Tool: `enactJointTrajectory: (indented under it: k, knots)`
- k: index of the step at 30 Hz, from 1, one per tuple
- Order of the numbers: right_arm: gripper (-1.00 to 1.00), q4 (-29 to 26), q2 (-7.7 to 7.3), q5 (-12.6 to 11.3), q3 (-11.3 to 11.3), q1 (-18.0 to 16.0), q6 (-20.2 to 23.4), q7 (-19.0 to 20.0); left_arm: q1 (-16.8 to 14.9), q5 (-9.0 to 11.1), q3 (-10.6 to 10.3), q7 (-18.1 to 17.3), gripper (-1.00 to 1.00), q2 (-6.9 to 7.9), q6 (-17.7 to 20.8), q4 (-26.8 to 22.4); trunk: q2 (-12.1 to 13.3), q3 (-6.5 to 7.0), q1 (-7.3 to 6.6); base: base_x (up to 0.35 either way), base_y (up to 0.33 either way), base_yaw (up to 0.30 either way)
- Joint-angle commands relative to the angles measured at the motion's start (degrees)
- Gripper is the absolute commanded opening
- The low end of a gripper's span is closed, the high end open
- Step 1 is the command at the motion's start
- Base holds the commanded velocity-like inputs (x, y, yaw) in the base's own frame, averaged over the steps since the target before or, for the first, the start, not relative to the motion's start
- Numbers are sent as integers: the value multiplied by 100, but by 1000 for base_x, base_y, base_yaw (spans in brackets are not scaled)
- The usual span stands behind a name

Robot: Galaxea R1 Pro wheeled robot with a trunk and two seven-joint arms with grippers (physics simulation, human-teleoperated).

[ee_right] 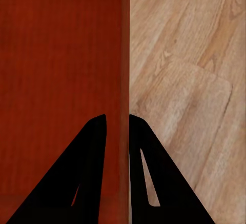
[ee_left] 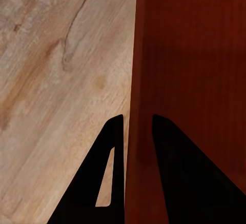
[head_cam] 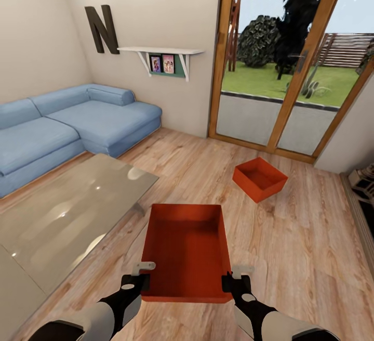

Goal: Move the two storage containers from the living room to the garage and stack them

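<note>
Smooth rectangular orange-red bin (head_cam: 187, 247) on grained plank flooring (head_cam: 291, 237).

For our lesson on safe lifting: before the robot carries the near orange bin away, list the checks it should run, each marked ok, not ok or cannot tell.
1. Left gripper straddles the near bin's side wall: ok.
2. Right gripper straddles the opposite wall: ok.
3. Grip firm enough: cannot tell.
4. Near bin empty: ok.
5. Second bin sits apart on the wood floor: ok.
6. Glass coffee table close beside the bin, clearance: cannot tell.
</note>
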Motion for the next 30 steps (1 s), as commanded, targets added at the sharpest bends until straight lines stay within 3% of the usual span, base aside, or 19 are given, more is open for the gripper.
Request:
enactJointTrajectory:
  k: [1,11,20,30]
  knots:
    - [-100,-10,1,-99,-263,-6,-188,-27,-2,124,57,121,-100,77,-34,102,-4,5,1,0,0,0]
    - [-100,-10,1,-99,-263,-8,-188,-25,-2,138,57,121,-100,81,-26,102,-4,97,1,0,0,0]
    - [-100,-10,1,-98,-263,-9,-188,-28,-2,464,57,114,-100,86,-25,102,-4,181,1,0,0,0]
    - [-100,-10,1,-97,-263,-9,-188,-23,-2,476,57,112,-100,86,-31,102,-4,273,1,0,0,0]
